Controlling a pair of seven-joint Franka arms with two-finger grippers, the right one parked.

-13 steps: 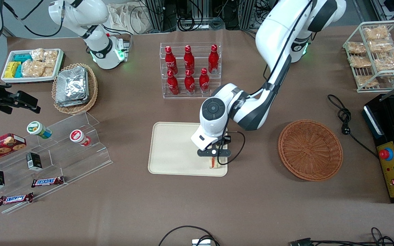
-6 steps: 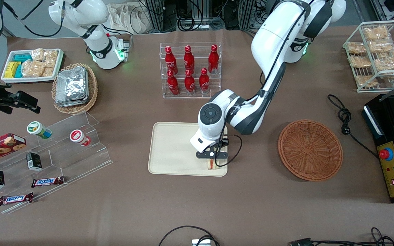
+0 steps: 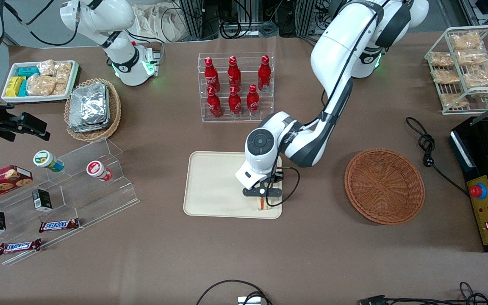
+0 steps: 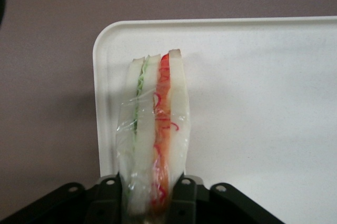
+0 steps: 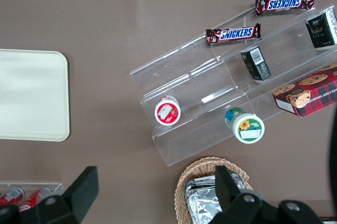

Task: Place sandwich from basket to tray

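Observation:
My left gripper (image 3: 262,200) is over the cream-beige tray (image 3: 214,186), at the tray's corner nearest the front camera on the basket's side. It is shut on the sandwich (image 3: 261,204), a wrapped wedge of white bread with an orange-red filling. In the left wrist view the sandwich (image 4: 155,129) stands on edge between the two black fingers (image 4: 184,200), low over the tray's corner (image 4: 253,103). The reddish-brown wicker basket (image 3: 384,185) sits beside the tray, toward the working arm's end, with nothing in it.
A clear rack of red bottles (image 3: 235,87) stands farther from the front camera than the tray. A clear stepped stand with cups, boxes and chocolate bars (image 3: 57,186) lies toward the parked arm's end. A wire rack of bagged snacks (image 3: 466,67) and a black machine (image 3: 487,178) are at the working arm's end.
My left gripper has come down a little with the sandwich and shifted slightly toward the tray's middle. In the last half second it has hardly moved.

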